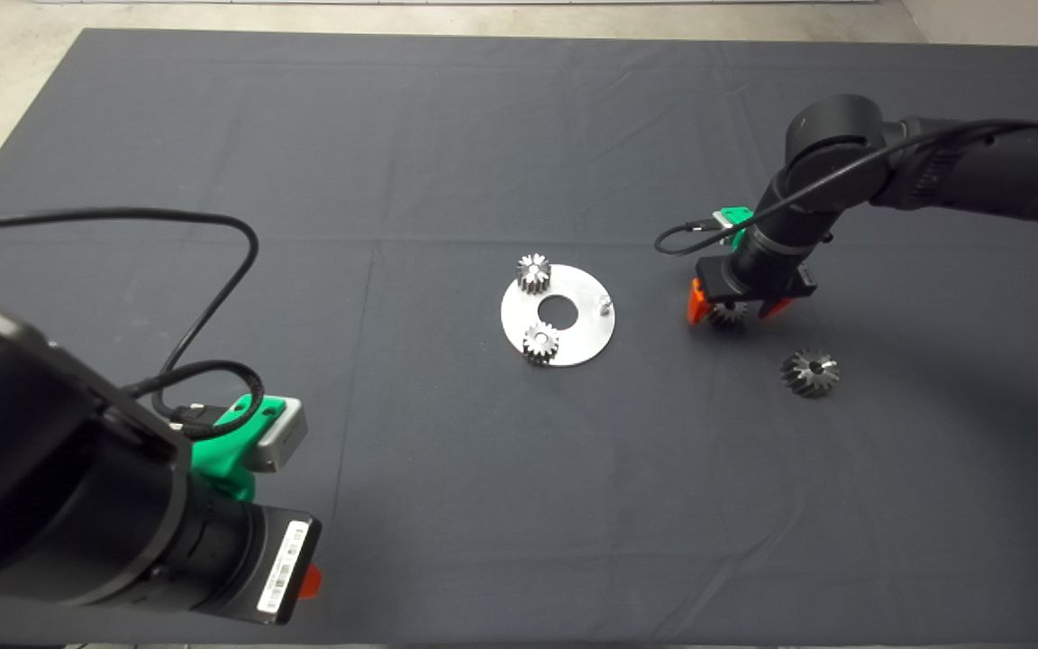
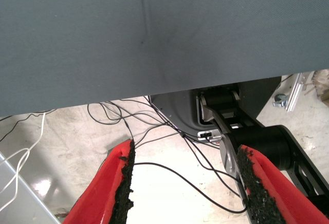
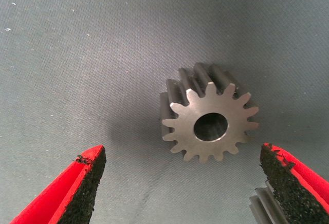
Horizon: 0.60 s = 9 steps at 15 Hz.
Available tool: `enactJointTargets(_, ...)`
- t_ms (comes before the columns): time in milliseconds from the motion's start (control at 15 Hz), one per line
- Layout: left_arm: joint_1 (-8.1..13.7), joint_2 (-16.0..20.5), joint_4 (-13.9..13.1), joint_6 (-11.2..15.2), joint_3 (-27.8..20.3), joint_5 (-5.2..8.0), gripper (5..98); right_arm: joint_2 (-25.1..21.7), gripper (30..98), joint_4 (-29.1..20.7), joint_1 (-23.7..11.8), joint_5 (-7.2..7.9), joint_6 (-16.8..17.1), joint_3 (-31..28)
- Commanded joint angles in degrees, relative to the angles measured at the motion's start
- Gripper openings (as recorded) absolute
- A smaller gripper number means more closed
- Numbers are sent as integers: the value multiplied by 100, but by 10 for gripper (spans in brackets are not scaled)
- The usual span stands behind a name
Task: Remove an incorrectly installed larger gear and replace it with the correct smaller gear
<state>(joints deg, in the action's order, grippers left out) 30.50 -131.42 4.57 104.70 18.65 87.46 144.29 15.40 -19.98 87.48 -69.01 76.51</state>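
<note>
Closest to the camera, the left arm fills the lower left corner of the head view; its gripper [image 2: 185, 183] is parked off the near edge of the dark mat [image 1: 447, 153], red fingers [image 2: 115, 188] spread apart with nothing between them, only floor cables and the robot's base beyond.

Out on the right side of the mat, the right gripper [image 1: 739, 309] points straight down over the smaller gear [image 3: 208, 113]. Its fingers [image 3: 77, 188] are released, standing wide on either side of that gear and apart from it. The gear lies flat on the mat, its wide centre hole facing up.

Just beyond it toward the near right, the larger gear [image 1: 809, 372] lies on the mat, off the plate; its teeth show at the edge of the right wrist view, beside one pad.

At mid-mat sits a round silvery plate [image 1: 584, 341] with a centre hole. Two small silvery gears [image 1: 533, 272] [image 1: 541, 342] stand on it, and a small pin [image 1: 605, 305] stands bare on its right side.
</note>
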Motion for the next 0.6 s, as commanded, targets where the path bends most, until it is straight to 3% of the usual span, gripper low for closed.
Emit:
enactJointTargets(0, 0, -125, 44, 41, 49, 193, 493, -3, 791, 383, -105, 417, 28, -15)
enactJointTargets(533, -9, -134, 44, 41, 32, 193, 493, -45, 791, 781, -41, 410, 28, 38)
